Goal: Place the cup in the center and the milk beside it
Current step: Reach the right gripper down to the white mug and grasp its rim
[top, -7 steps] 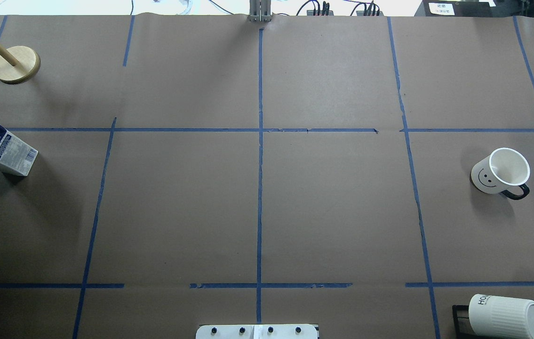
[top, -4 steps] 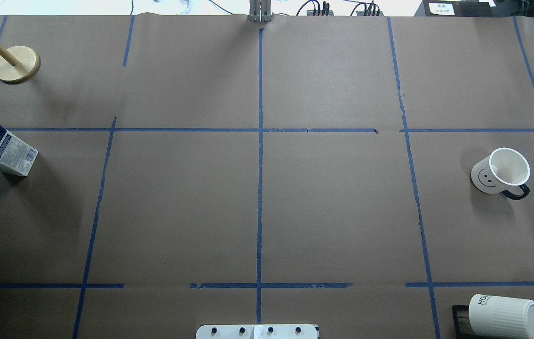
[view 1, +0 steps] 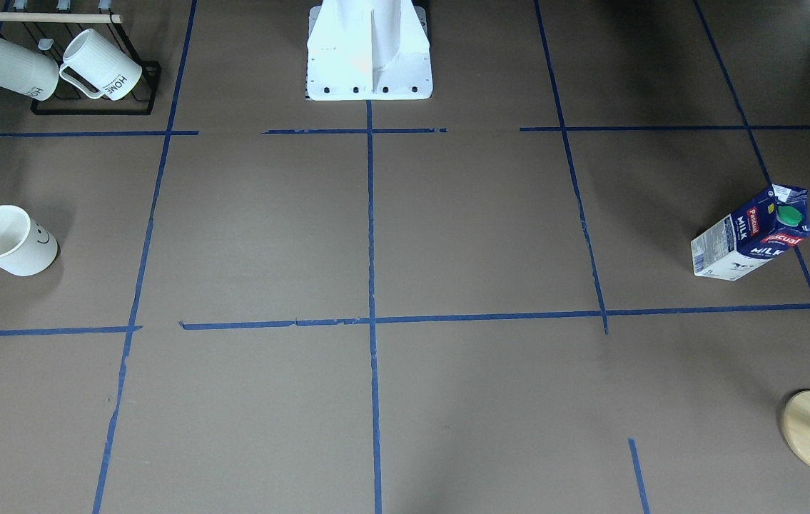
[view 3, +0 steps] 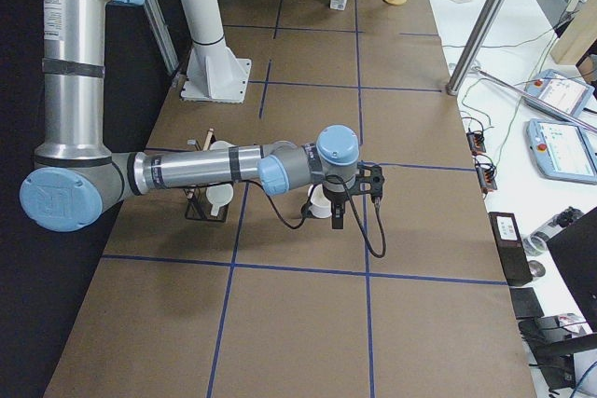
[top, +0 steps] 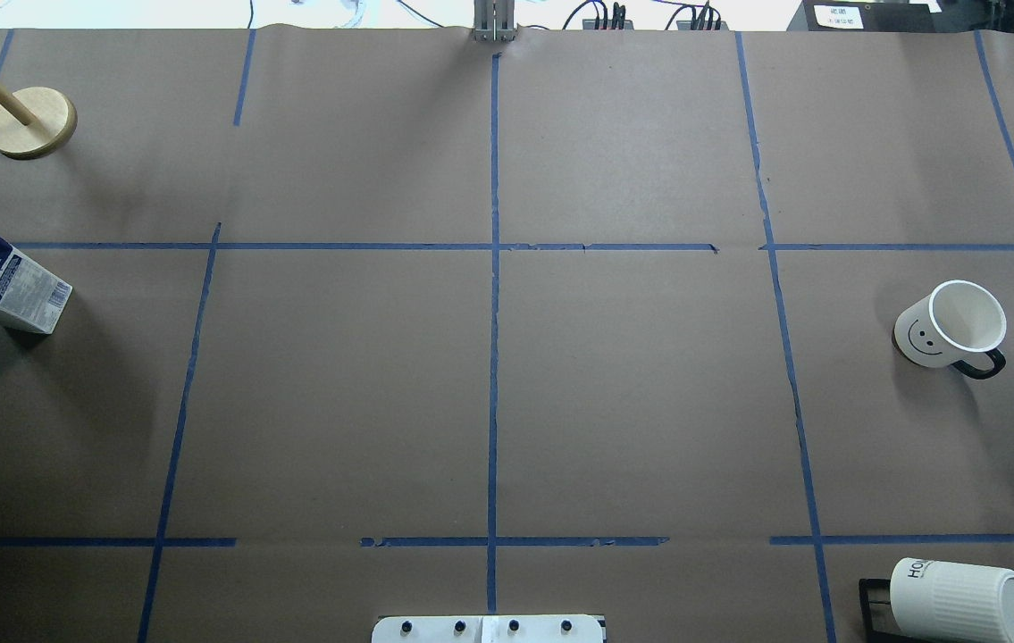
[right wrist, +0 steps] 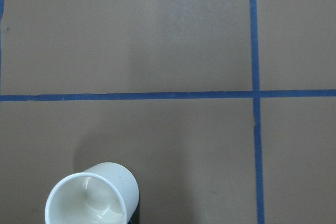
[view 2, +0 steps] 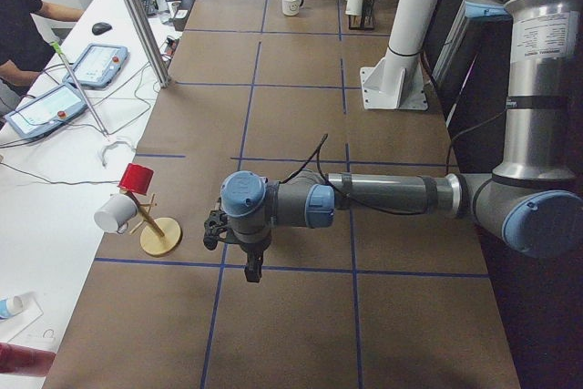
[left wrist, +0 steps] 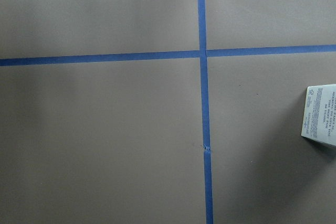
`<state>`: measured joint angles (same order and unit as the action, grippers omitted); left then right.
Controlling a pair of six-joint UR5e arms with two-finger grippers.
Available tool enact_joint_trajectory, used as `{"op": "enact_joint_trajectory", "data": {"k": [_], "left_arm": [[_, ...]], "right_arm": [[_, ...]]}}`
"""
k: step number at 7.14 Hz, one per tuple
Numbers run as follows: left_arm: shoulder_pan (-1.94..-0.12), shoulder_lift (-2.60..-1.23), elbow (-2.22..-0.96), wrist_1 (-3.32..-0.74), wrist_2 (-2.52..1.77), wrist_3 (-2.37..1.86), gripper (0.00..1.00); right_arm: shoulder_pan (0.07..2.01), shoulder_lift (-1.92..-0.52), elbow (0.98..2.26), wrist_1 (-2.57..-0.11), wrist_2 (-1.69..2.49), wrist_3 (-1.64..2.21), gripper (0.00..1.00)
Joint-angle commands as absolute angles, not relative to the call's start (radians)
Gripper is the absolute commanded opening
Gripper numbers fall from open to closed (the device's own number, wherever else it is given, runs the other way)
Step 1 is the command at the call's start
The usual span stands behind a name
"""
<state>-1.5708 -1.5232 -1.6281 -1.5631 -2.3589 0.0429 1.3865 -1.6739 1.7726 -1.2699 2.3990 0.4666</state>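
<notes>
Nothing on the table has moved. My right arm is nearer the cup, upright at 3 o'clock of the center; jaws' state I cannot tell.

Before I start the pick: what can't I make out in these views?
- Left gripper and right gripper: only in side views, too small to judge the jaws.
- Milk carton: overhead's left edge clips it; left wrist view shows one corner.
- Cup: right wrist view's bottom edge cuts it.
</notes>
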Motion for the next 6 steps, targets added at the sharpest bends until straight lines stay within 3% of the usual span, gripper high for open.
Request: {"op": "enact_joint_trajectory", "data": {"k": [1,6], "left_arm": [[-1.571,-1.523,-1.628,-1.563,-2.358,0.043,1.00],[-1.571,-1.525,-1.629,-1.563,-2.361,0.041,1.00]], "right_arm": [[1.275,-1.701,1.767,-1.141,2.367,0.624,1.00],[1.172,-1.672,1.688,-1.138,2.321,0.649,1.00]]}}
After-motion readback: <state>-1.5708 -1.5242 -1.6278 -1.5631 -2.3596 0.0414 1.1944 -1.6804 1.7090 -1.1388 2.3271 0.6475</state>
